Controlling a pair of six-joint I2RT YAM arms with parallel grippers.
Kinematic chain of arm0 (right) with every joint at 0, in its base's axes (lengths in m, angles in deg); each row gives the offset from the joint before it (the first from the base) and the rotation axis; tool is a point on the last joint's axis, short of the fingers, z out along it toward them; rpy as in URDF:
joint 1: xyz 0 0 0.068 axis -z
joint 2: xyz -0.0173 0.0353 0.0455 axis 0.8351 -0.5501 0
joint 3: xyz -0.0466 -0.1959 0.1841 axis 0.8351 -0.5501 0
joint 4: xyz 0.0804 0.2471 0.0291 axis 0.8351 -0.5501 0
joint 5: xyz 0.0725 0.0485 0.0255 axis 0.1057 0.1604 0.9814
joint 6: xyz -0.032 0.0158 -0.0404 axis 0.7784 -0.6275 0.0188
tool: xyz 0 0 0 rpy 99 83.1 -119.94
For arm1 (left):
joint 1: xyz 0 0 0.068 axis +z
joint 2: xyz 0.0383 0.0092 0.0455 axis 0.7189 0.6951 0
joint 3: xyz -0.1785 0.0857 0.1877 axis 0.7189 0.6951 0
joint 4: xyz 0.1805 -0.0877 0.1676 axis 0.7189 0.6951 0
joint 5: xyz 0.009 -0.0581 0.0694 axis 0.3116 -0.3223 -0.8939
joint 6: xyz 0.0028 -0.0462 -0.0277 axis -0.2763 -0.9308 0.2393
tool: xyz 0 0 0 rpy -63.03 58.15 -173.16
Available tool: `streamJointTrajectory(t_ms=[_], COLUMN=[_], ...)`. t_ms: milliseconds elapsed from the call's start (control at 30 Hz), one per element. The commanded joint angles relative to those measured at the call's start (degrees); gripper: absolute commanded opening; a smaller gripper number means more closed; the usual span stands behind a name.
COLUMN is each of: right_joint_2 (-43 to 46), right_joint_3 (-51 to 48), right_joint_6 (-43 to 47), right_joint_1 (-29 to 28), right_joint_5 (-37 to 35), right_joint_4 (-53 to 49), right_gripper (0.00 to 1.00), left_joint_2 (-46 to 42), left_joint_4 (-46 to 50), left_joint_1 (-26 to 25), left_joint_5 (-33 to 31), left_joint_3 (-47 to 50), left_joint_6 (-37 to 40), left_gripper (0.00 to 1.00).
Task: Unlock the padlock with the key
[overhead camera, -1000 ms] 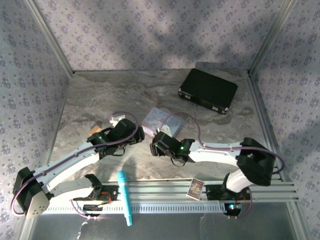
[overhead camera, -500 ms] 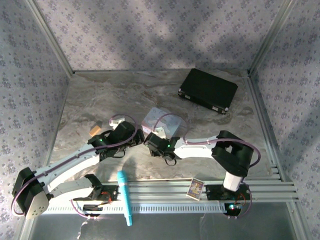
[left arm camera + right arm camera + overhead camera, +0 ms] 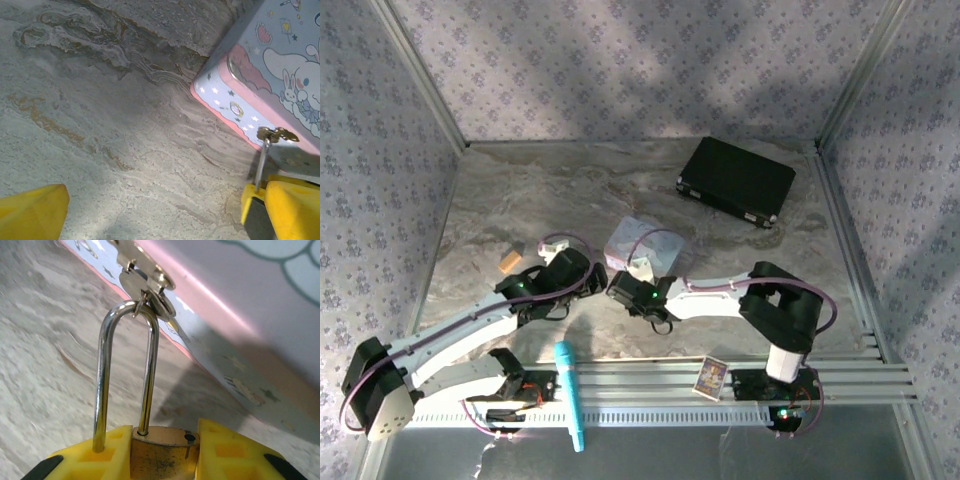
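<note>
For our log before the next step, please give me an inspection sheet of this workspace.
Surface: marbled table, no spills seen.
Job's things: padlock, its shackle hooked through the hasp of the tin; it is unlocked.
Clutter: black case far right; tan block at the left; teal pen and small card on the near rail.
Hands: right hand shut on the padlock body; left hand open, beside the tin.
Cables: purple cable arches above the tin; no snag seen.
Surroundings: patterned walls, metal frame posts.
</note>
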Motion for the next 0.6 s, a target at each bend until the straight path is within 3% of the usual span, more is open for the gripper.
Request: streamJointTrajectory(t_ms=[0,300,567], right_joint_2=[3.8,16.2,24.0], right_joint_3=[-4.0,-16.1,-26.1], right_joint_6=[-0.7,2.0,4.2], right_joint_1=[0.4,5.6,14.5], right_joint_5=[-1.5,3.5,10.7], right_joint_4=[-1.9,0.2,7.0], right_gripper=[0.25,0.24,0.23], left_joint_2=[-0.3,9.2,27.9], left_joint_4=[0.3,1.3,1.1], left_joint_1=[-1.4,-7.6,-15.1], left_joint_5=[-3.1,-10.4,-8.8], left_joint_3=[-0.7,-10.7,-25.0], left_joint_6=[4.1,27.9,49.0], left_gripper=[1.00,1.00,0.89])
